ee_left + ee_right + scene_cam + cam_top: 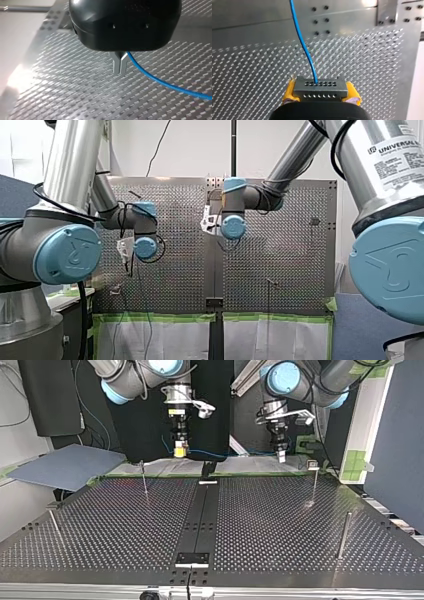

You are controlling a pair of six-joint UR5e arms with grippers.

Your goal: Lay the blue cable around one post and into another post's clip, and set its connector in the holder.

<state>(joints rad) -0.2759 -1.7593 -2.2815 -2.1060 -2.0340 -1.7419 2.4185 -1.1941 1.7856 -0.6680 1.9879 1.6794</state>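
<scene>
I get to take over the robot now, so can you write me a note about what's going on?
Right gripper: shut on the connector, yellow pads both sides.
Left gripper: shut on the blue cable.
Both hang near the table's far edge in the top view, cable strung between them in the air.
Done: cable and connector picked up.
Left: round one post, into the clip-topped post, then seating the connector.

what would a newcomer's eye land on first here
The cable, bright blue, rising from the grey connector clamped in my right hand's yellow pads. Its other stretch is pinched by my left hand, so it hangs between both above the table's far edge in the top view. Thin posts stand bare.
</scene>
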